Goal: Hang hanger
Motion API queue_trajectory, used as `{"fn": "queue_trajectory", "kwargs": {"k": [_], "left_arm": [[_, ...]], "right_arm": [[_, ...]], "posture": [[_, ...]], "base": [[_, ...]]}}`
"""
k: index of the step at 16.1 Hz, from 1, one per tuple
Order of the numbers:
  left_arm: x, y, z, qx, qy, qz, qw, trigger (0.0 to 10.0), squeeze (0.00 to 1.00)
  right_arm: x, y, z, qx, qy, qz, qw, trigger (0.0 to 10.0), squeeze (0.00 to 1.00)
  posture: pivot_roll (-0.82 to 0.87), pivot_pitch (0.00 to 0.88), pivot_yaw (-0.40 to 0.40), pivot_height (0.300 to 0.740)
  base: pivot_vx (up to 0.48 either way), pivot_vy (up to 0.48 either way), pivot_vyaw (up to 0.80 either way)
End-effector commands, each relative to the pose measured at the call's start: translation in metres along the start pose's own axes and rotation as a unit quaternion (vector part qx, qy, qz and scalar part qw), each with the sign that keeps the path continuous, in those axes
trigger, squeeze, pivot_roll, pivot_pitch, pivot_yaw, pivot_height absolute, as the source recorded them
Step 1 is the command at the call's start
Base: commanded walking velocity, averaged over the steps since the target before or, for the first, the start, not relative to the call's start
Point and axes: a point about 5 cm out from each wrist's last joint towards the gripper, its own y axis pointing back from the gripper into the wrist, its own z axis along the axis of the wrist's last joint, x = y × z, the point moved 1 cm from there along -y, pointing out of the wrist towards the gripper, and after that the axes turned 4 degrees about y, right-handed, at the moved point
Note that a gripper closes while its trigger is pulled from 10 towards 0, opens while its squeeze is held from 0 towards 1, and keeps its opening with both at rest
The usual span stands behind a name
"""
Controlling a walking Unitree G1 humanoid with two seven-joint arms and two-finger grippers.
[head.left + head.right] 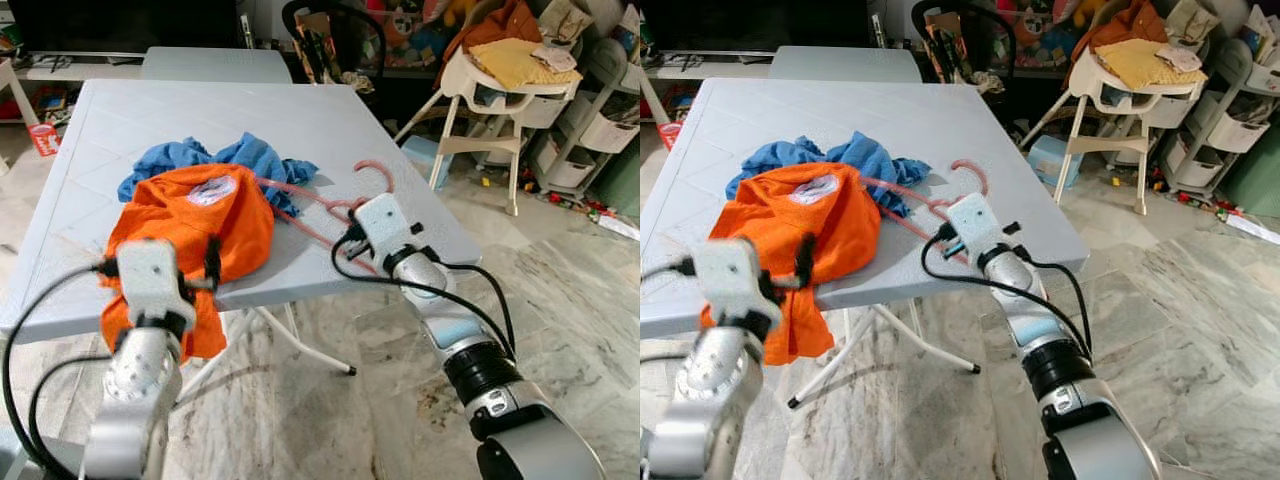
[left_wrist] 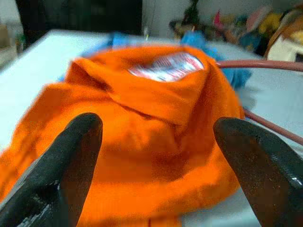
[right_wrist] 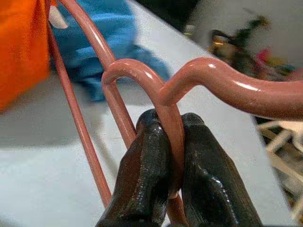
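A pink hanger (image 1: 376,172) is held up just above the light grey table (image 1: 200,105) near its right front corner. Its arms run under an orange garment (image 1: 190,215) that droops over the table's front edge. My right gripper (image 3: 173,130) is shut on the hanger (image 3: 142,75) just below the hook. My left gripper (image 2: 156,142) is open at the front edge, facing the orange garment (image 2: 156,118) with nothing between its fingers (image 2: 71,161). A crumpled blue cloth (image 1: 250,155) lies behind the garment, partly under it.
A white high chair (image 1: 500,90) draped with yellow and orange cloths stands to the right beyond the table. White storage shelves (image 1: 600,120) line the far right. A second grey table (image 1: 215,62) and a black chair (image 1: 335,40) stand behind. Marble floor (image 1: 560,270) lies open at right.
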Motion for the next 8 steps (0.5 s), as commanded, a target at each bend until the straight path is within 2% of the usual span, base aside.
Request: {"fn": "queue_trajectory", "kwargs": {"k": [1,3,5,7,8], "left_arm": [[-0.001,0.002,-0.005,0.019,0.005,0.004,1.000,10.0,0.00],[0.000,0.003,-0.008,0.028,0.000,0.016,0.999,10.0,0.00],[0.000,0.002,-0.010,0.031,0.007,0.016,0.999,10.0,0.00],[0.001,0.002,-0.011,0.038,0.004,0.020,0.999,10.0,0.00],[0.001,0.002,-0.012,0.040,0.003,0.019,0.999,10.0,0.00]], "right_arm": [[0.007,0.001,0.001,-0.008,0.021,0.051,0.998,10.0,0.00],[0.016,0.008,-0.003,-0.007,0.056,0.122,0.991,10.0,0.00],[0.016,0.014,-0.014,0.013,0.085,0.155,0.984,10.0,0.00],[0.009,0.022,-0.024,0.030,0.123,0.174,0.976,10.0,0.00],[-0.001,0.026,-0.028,0.041,0.137,0.169,0.975,10.0,0.00]], "posture": [[0.06,0.027,-0.111,0.740],[0.06,0.027,-0.110,0.740],[0.06,0.028,-0.108,0.740],[0.05,0.027,-0.106,0.740],[0.05,0.027,-0.104,0.740]], "base": [[0.000,0.000,0.00],[0.000,0.000,0.00],[0.000,0.000,0.00],[0.000,0.000,0.00],[0.000,0.000,0.00]]}}
